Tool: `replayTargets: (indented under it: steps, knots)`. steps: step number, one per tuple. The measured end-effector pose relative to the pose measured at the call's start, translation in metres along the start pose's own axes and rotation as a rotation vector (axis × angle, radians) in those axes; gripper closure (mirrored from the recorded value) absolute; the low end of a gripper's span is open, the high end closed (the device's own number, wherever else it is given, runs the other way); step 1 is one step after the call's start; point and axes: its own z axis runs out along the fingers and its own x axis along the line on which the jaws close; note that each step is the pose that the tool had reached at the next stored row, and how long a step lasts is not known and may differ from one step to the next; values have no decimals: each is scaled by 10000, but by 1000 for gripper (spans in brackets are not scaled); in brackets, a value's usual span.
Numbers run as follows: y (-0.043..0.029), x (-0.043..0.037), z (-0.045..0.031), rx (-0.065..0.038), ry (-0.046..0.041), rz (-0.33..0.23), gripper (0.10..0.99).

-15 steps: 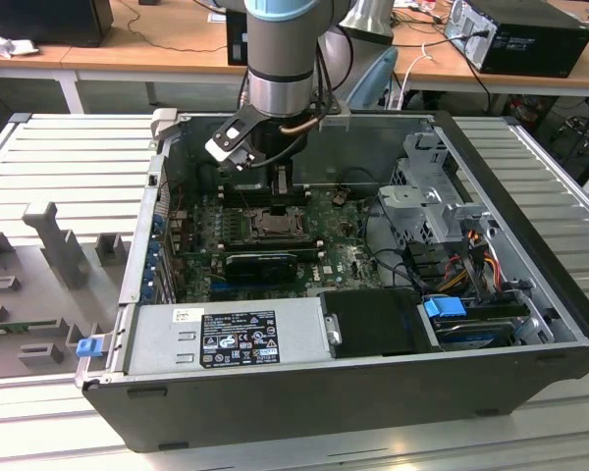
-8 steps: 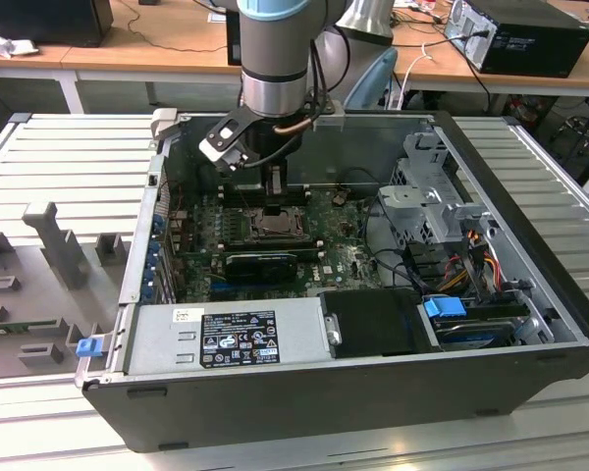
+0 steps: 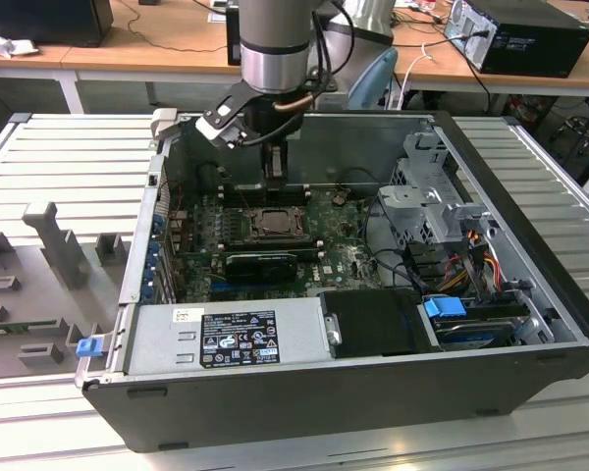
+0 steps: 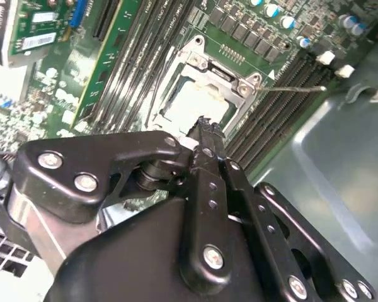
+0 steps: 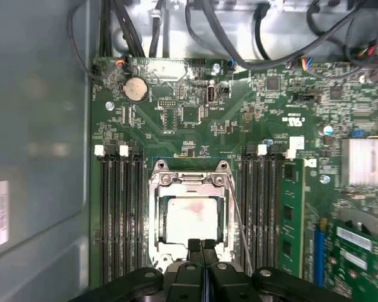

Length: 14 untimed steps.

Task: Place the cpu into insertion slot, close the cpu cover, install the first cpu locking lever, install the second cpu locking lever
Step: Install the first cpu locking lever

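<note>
The ribbed metal desk (image 3: pixel 59 147) carries an open computer case (image 3: pixel 373 392) lying on its side. In the exterior view the arm (image 3: pixel 273 39) reaches down into the case from above, near the far wall. The power supply (image 3: pixel 226 339) sits along the near wall.

The green motherboard (image 5: pixel 239 126) covers the floor of the case. Long black memory slots (image 5: pixel 123 214) run on both sides of the insertion slot (image 5: pixel 190 178), which lies near the middle of the board.

The cpu cover (image 5: pixel 157 220) lies flat on the insertion slot. The cpu (image 5: pixel 190 217) is seated inside the slot, and its pale metal top shows through the cover's square window in both wrist views (image 4: pixel 198 104).

One thin wire locking lever (image 5: pixel 239 220) runs slanted away from the edge of the cover and crosses the neighbouring memory slots. In the second wrist view its free end (image 4: pixel 290 89) points out from a corner of the slot.

The gripper (image 5: pixel 201 244) hangs over one edge of the cover, just beside the cpu. Its fingers are pressed together with nothing between them. Contact between the fingertips (image 4: pixel 205 126) and the cover cannot be determined.
</note>
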Motion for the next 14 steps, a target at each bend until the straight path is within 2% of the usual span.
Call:
replayTargets:
  steps: [1,11,14]
  knots:
    - [2,-1,-75,-2,-3,-61,980]
    - [2,-1,-75,-35,-55,-2127,980]
    - [2,-1,-75,-49,-42,-2723,980]
